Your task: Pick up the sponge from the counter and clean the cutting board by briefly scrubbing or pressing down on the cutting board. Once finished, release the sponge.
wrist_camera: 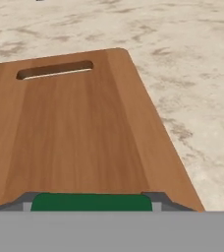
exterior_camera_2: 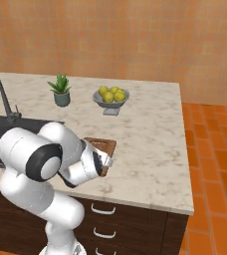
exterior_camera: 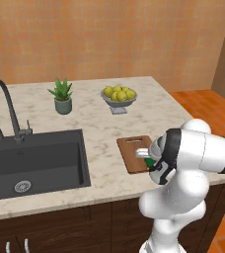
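Hand view looks along the cutting board (wrist_camera: pixel 84 128), with its slot at the far end. Down low, the gripper (wrist_camera: pixel 92 203) squeezes the green sponge (wrist_camera: pixel 92 202) between its two fingers, right over the board's near end. From the left base view, the white arm bends down over the counter (exterior_camera: pixel 104 123) by its front edge.

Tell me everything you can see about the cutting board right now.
The cutting board is a flat rectangle of brown wood with lengthwise grain, rounded corners and a slot handle cut near its far short end. It lies flat on the beige marbled counter, right of the sink, near the front edge. The green sponge, gripped between the fingers, sits at its near end.
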